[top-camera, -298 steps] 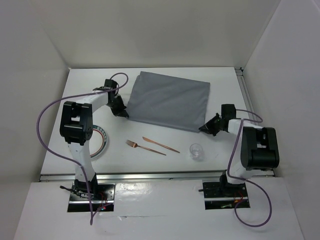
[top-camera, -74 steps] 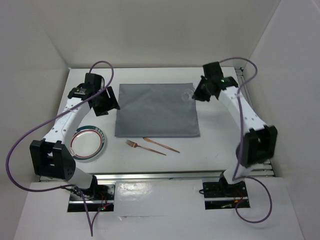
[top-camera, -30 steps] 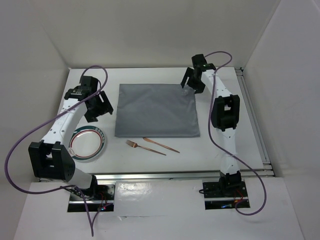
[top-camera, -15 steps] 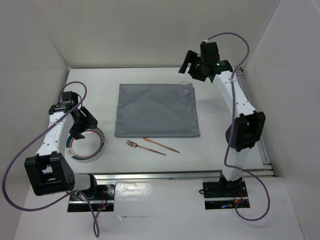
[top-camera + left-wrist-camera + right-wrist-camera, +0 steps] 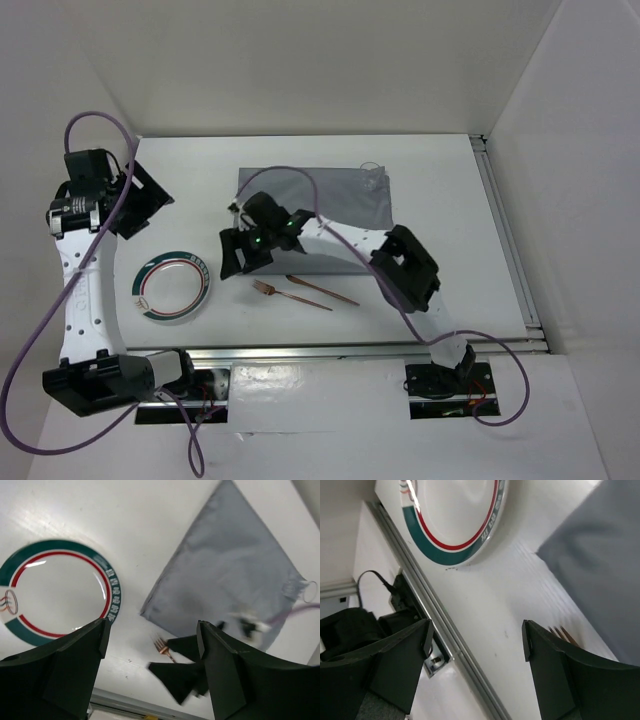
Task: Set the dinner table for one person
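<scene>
Both claws are open and hold nothing.
The white table (image 5: 440, 250) fills the middle of the top view. The left claw (image 5: 148, 195) is at the upper left, higher in the frame than the plate (image 5: 172, 288). The right claw (image 5: 240, 258) is by the lower left corner of the grey cloth (image 5: 345, 200). A fork (image 5: 265, 288) and knife (image 5: 320, 288) lie just below the cloth. A glass (image 5: 373, 178) stands at its upper right corner.
</scene>
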{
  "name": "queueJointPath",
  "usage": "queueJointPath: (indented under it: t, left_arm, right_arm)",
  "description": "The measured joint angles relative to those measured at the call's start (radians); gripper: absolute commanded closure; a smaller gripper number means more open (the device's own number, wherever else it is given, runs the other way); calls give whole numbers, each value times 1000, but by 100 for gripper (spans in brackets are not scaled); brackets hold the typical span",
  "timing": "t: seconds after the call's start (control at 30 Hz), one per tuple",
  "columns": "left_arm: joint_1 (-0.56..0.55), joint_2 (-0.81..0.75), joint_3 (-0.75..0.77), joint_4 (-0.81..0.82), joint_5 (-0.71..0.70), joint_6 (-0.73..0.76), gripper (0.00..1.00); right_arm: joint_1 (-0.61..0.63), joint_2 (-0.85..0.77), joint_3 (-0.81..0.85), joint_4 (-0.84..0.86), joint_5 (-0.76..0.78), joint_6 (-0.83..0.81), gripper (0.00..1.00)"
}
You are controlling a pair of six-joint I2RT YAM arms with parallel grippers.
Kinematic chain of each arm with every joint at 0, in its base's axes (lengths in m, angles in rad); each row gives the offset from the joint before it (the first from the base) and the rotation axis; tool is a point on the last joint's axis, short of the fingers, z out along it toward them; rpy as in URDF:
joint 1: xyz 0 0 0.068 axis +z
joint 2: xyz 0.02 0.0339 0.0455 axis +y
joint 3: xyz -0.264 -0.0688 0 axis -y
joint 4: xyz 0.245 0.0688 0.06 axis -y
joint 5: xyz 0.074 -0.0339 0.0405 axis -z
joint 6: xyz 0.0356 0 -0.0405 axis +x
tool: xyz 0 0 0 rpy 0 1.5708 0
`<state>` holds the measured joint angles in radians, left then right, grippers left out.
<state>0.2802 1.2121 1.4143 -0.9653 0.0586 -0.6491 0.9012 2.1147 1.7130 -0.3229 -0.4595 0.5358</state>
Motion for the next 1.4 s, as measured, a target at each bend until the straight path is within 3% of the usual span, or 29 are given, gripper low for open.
queueJointPath:
  t: [0.27, 0.6, 0.77, 0.87, 0.9, 1.0, 1.4]
  left_arm:
    - [0, -56, 76, -22, 66, 45, 11]
    - [0, -104, 35, -41, 112, 51, 11]
    - [0, -108, 18, -43, 134, 51, 11]
    - [0, -111, 18, -43, 141, 51, 11]
    - [0, -111, 18, -43, 142, 51, 11]
    - [0, -111, 18, -43, 148, 51, 11]
    - [-11, -109, 97, -46, 244, 50, 11]
  right_arm:
    - [122, 246, 190, 26, 25, 74, 26]
    - [128, 440, 413, 55, 77, 205, 32]
    - [128, 501, 498, 62, 87, 257, 42]
    - [129, 516, 513, 65, 96, 279, 67]
    - [129, 518, 511, 65, 100, 285, 83]
    - [128, 518, 505, 74, 102, 319, 100]
    - [111, 430, 501, 38, 105, 293, 100]
